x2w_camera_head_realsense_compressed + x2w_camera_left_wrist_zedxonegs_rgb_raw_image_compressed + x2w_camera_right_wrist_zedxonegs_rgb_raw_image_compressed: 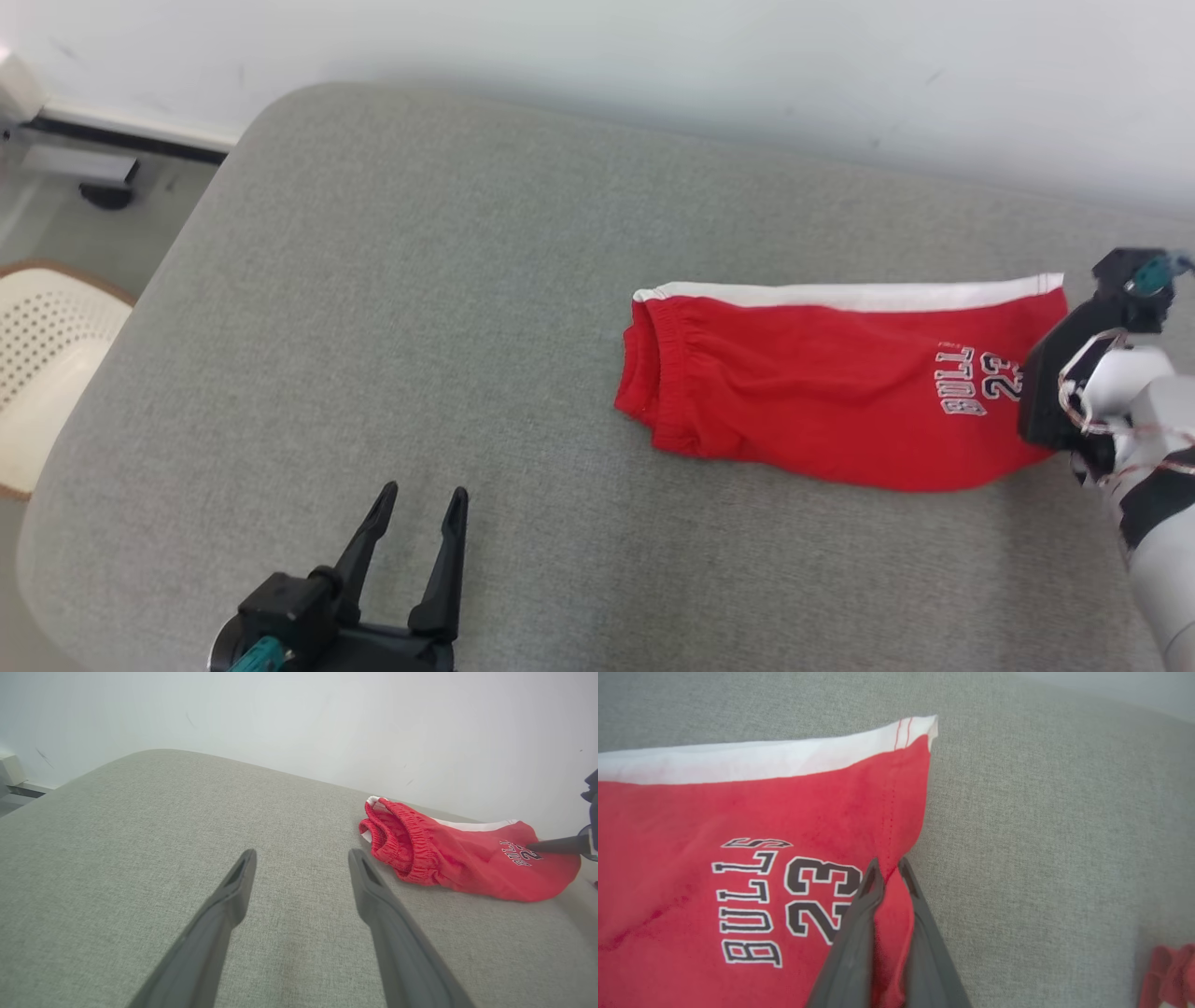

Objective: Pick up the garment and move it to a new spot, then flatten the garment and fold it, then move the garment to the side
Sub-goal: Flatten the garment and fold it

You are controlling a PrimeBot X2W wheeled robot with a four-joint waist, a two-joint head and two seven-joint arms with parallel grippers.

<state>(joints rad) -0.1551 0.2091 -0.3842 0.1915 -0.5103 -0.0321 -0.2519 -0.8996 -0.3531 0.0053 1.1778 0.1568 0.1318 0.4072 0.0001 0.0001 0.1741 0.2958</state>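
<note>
Red shorts (pixel 822 401) were seen folded flat, with "BULLS 23" printed near the hem and a white strip along the far edge. The hem was pinched by the right end effector (pixel 887 870), closed tight on the cloth. The left end effector (pixel 425 499) was held wide, well apart from the shorts. The shorts were laid on a grey worktop (pixel 420 280), with a white wall (pixel 653 56) behind.

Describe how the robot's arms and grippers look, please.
The left gripper and right gripper each have two long, dark grey, tapering fingers on a black body with a teal part. The right forearm is pale grey-white, with thin cables looped around its wrist.
</note>
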